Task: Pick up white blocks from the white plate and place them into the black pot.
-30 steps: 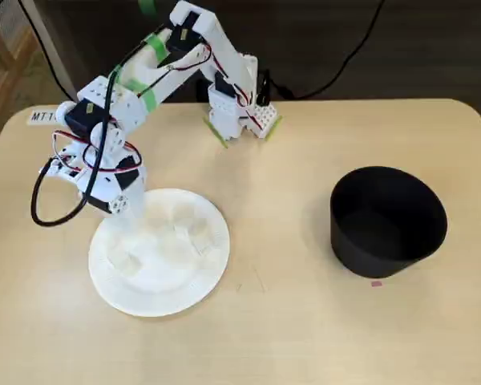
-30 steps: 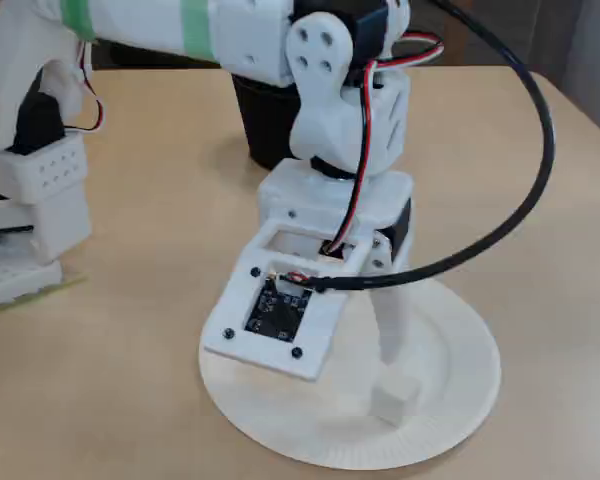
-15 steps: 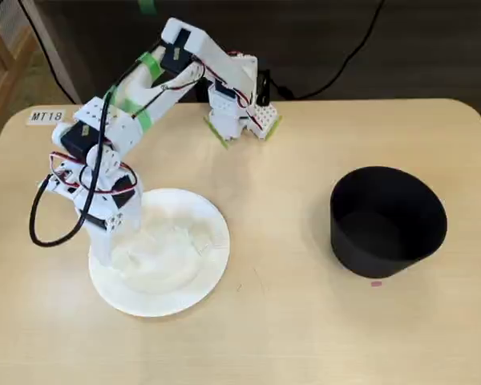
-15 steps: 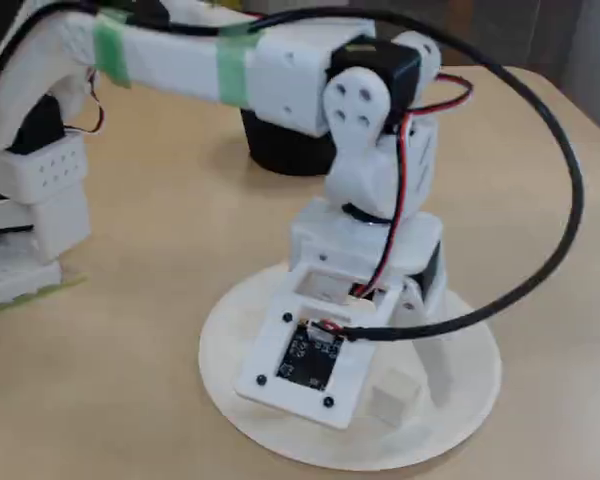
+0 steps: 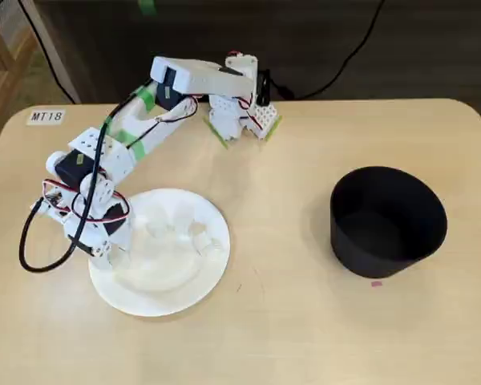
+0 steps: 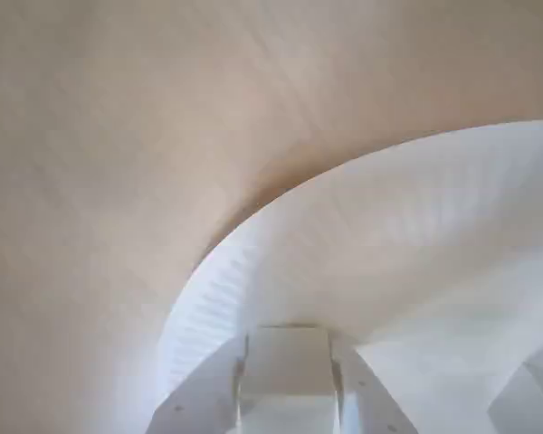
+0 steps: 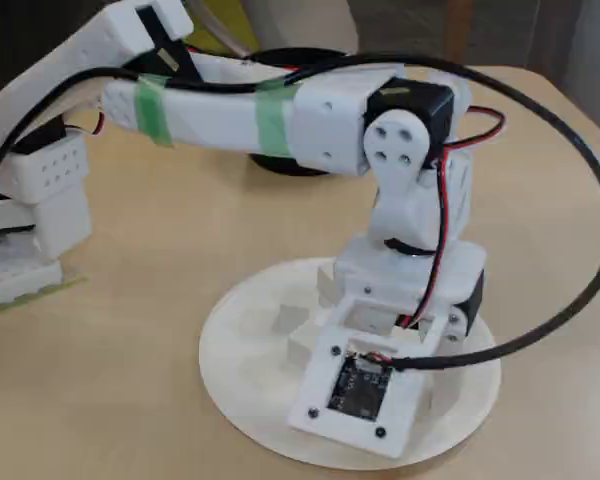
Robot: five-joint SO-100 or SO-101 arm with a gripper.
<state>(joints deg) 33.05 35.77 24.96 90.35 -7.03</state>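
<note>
Toward the left edge of the tabletop [image 5: 264, 337], in a fixed view from above, the white plate [image 5: 164, 297] lies flat with the arm [image 5: 124, 132] folded down over its left side. The pincer [image 5: 112, 250] is low at the plate's left rim. A few white blocks [image 5: 196, 234] show faintly near the plate's middle, pale against pale, so I cannot count them with confidence. The black pot [image 5: 389, 220] stands well apart toward the right edge, upright, and I see nothing white inside it.

In the wrist view, the pincer [image 6: 288, 366] has one white block [image 6: 288, 357] sitting between its fingers [image 6: 204, 398], just above the ribbed rim of the plate [image 6: 416, 226]. The fingers flank the cube closely on both sides and seem to be gripping it, though I cannot be sure they are pressing firmly.

In the other fixed view, from low at the table's side, the wrist camera's board [image 7: 365, 385] hides the fingertips. Loose blocks [image 7: 290, 320] lie on the plate [image 7: 230, 350] beside the arm, and only the top and bottom of the pot [image 7: 280, 165] peep from behind the arm's link.

I judge the first grasp is in hand. Next it calls for a clean lift clear of the rim, then a long swing across to the pot.
</note>
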